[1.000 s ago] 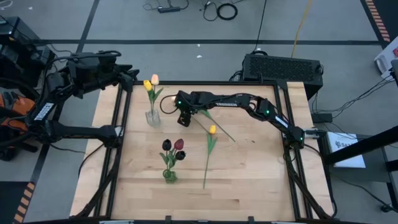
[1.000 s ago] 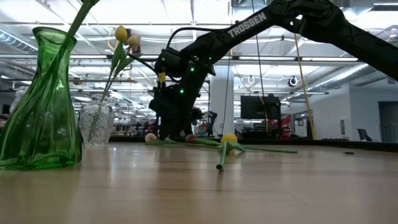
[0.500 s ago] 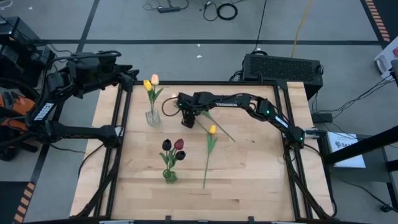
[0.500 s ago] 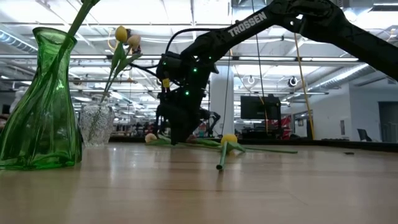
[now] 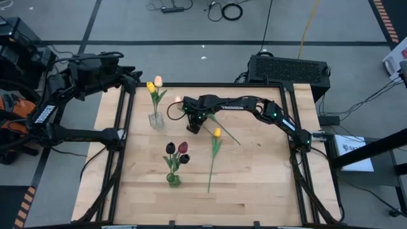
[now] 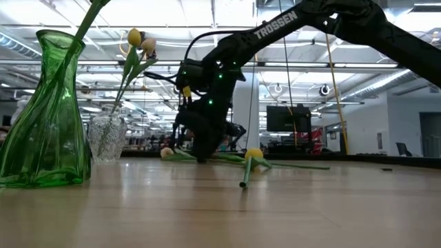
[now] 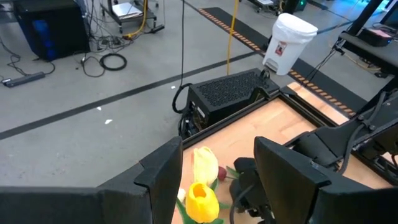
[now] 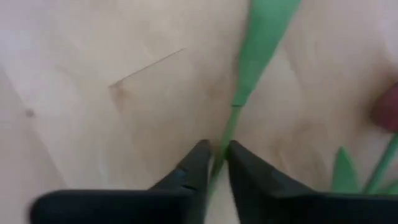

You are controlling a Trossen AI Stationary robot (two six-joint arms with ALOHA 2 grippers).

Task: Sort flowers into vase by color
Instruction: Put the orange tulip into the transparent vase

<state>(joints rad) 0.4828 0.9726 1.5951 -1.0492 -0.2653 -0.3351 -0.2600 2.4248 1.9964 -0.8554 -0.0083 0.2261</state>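
**A:** Where did things stand with the flowers?

**B:** The right gripper (image 8: 214,163) was down on the table (image 5: 254,184), its fingers nearly together with a thin green stem (image 8: 231,127) pinched between the tips. That stem belonged to a tulip lying flat near the clear vase (image 5: 156,120), which already held a yellow and a cream head. Two black tulips and one dark red tulip (image 5: 177,152) stood in the green vase (image 6: 45,114). A yellow tulip (image 5: 216,132) lay loose just beside the gripper.

**A:** And the left gripper (image 7: 217,168)?

**B:** Parked off the table's far left corner, fingers set wide, holding nothing.

**A:** How should the pick have been done well?

**B:** In my judgement, the grip needed to be firm before lifting, since the stem was thin and sat right at the fingertips. A straight, slow rise would have kept the leaves from dragging the loose yellow tulip along. The head looked pale in the low view, so I'd guess the clear vase, though I couldn't be sure of the colour
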